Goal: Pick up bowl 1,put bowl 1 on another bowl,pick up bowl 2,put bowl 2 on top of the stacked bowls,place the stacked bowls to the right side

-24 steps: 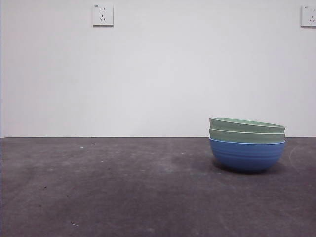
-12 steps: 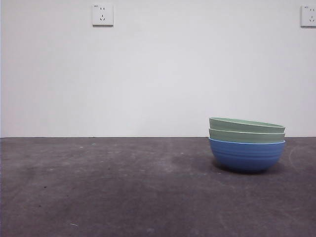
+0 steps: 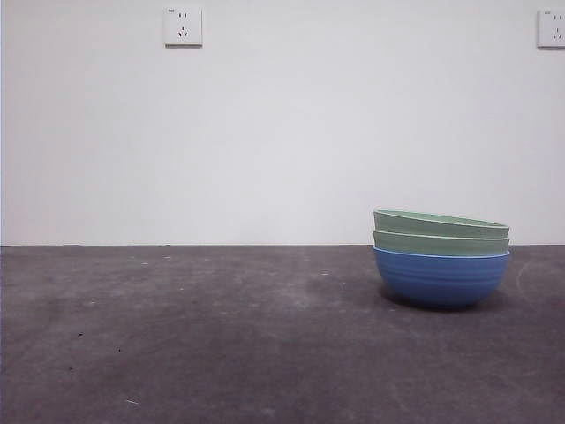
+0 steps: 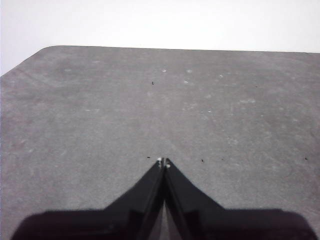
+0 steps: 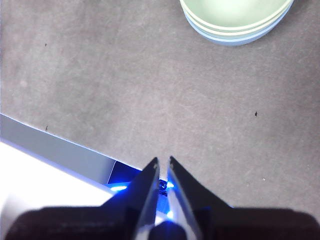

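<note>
- The stacked bowls (image 3: pixel 441 256): three round ribbed bowls nested one inside another, standing at the lower right of the front view, right of centre, upright on the counter.
- Another bowl (image 3: pixel 440 278): the blue ribbed bowl with a thin pale rim, at the bottom of the stack, its base resting on the counter.
- Two pale green ribbed bowls sit inside it: the lower green bowl (image 3: pixel 440 243) shows only as a band above the blue rim; the upper green bowl (image 3: pixel 440 223) sits slightly tilted, its left edge a little higher than its right.
- In the right wrist view the same stack (image 5: pixel 236 20) appears at the upper right of the frame, cut by the top edge.
- Right pincer (image 5: pixel 163 161): black jaws drawn almost together with a narrow slit between them, holding nothing, well apart from the stack; a blue glow shows beneath it.
- Left pincer (image 4: pixel 163 161): black jaws closed tip to tip, holding nothing, above bare counter.
- Counter (image 3: pixel 221 336): dark grey, mottled surface.
- Two white wall sockets on the pale wall: one at upper left (image 3: pixel 183 26), one at the upper right corner (image 3: pixel 552 28).
</note>
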